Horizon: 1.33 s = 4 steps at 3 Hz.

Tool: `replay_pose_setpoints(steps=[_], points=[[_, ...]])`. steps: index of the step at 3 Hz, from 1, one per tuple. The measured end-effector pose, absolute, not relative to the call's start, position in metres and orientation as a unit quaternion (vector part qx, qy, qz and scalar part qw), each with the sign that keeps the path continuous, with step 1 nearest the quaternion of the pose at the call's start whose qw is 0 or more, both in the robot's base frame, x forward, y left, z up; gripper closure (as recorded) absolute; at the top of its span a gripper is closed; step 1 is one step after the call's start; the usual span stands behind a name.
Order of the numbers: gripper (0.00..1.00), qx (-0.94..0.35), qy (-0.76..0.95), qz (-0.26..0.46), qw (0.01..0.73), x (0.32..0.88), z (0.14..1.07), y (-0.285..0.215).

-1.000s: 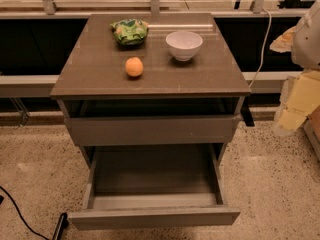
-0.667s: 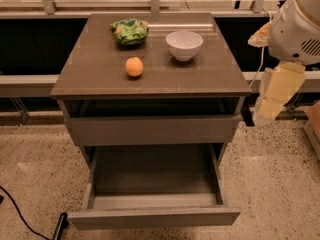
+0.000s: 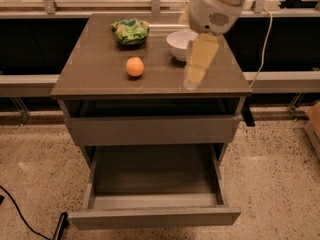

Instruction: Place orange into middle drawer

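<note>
The orange (image 3: 134,66) sits on the cabinet's grey-brown top (image 3: 95,69), left of centre. The middle drawer (image 3: 155,181) is pulled out wide below a shut-looking drawer front; its dark-grey floor is bare. My gripper (image 3: 192,79) hangs from the white arm (image 3: 217,4) over the right part of the top, in front of the white bowl. It is about a hand's width to the right of the orange and holds nothing that I can see.
A green patterned snack bag (image 3: 130,30) lies at the back of the top. A white bowl (image 3: 179,43) stands at the back right, partly behind the arm. A white cable (image 3: 263,49) hangs to the right. A black cord (image 3: 20,214) lies on the speckled floor at left.
My arm has swung in from the far right and now hangs over the right part of the cabinet top. The orange, the bowl and the bag have not moved.
</note>
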State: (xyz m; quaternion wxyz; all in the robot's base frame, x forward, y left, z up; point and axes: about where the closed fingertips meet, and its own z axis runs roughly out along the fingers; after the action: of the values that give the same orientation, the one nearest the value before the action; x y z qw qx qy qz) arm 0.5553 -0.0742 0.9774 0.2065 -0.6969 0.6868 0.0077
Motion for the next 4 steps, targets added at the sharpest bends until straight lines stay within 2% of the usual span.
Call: replay_pose_setpoints(steps=[1,3,4], points=[[0.00,-0.715,0.663,0.018,0.224,0.589,0.981,-0.025],[0.00,-0.708,0.665,0.044,0.233,0.603,0.966,-0.018],[0.00,-0.680,0.676,0.079,0.274,0.637,0.930,-0.009]])
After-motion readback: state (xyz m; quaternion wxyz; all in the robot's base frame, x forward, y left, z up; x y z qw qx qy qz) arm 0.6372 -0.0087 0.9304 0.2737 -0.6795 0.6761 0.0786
